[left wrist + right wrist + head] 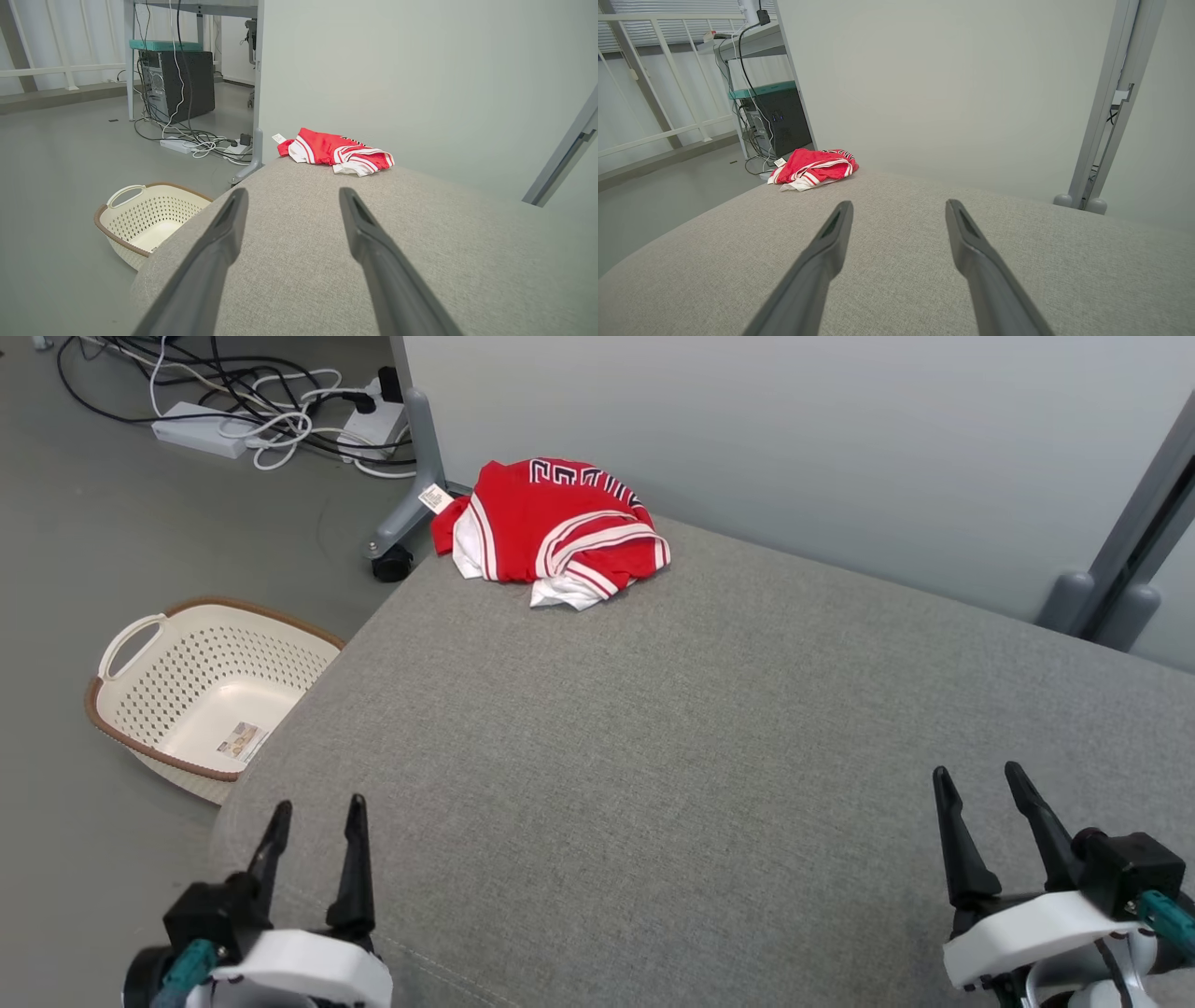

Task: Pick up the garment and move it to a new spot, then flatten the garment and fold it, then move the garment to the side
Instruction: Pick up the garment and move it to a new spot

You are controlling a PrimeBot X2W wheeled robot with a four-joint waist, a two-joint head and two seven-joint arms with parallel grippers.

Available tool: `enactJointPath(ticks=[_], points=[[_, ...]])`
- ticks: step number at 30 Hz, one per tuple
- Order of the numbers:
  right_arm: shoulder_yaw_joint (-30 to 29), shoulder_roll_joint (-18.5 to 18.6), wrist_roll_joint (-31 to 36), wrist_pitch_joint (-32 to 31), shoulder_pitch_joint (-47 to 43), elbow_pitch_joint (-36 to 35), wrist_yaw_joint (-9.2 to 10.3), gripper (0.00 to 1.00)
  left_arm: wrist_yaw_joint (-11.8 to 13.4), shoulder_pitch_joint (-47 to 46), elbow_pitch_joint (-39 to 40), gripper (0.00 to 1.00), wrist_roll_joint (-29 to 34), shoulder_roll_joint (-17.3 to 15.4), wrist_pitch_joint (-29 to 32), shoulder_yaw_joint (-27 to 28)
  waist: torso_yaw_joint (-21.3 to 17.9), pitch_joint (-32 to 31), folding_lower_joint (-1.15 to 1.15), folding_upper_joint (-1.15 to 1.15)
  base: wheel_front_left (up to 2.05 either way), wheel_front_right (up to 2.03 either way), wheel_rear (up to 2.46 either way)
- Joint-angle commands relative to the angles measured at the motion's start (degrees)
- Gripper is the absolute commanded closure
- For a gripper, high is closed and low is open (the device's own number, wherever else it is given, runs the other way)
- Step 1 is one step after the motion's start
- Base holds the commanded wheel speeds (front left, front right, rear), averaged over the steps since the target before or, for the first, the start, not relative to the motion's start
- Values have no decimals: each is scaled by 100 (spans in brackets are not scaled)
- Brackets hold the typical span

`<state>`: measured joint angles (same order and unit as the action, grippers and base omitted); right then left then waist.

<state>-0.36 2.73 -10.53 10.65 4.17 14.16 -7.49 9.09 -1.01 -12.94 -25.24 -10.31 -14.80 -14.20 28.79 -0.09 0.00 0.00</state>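
So the garment (551, 532), a red jersey with white stripes, is sitting in a loose bunch at the far left corner of the grey cushion (709, 728), right up by the wall (840, 448). Its tag (435, 498) sticks out to the left, and it looks like a bit of the cloth pokes past the cushion's edge.

The left gripper (319, 805) and right gripper (977, 771) both hover low over the near edge, well apart from the jersey. Both have their fingers spread wide and neither is holding anything. There's a cream basket (215, 653) on the floor off the left side.

My read is that nothing has been grabbed yet and the pick-up is the step in hand.

How I'd do it:
- Use the left arm, since the jersey is on that side. The body probably has to lean in, because it's a long reach.
- Come down on the thick middle of the bunch, not a loose hem. That way the whole thing lifts instead of one layer peeling off.
- Lift straight up before carrying it. Dragging it near that corner could push it off onto the floor or into the gap by the wall.
- Drop it mid-cushion, between the two grippers, so both can reach to flatten and fold.
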Motion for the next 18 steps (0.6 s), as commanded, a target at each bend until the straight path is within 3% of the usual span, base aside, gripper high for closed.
enactJointPath(ticks=[1, 11, 18], points=[[-43, 36, 66, -62, 38, -125, -1, 0, -30, -233, 53, 0, -9, -84, -5, 65, -150, 225, 0, 0, 0, 0, 0], [-85, 37, 566, -530, 650, -1001, -1, 0, -235, -2020, 146, 0, 56, -646, 88, 459, -907, 1480, 0, 0, 0, 0, 0], [-42, 35, 811, -720, 1146, -1568, -1, 0, -574, -3862, -474, 0, 118, -1225, 749, 511, -1465, 2257, 0, 0, 0, 0, 0]])
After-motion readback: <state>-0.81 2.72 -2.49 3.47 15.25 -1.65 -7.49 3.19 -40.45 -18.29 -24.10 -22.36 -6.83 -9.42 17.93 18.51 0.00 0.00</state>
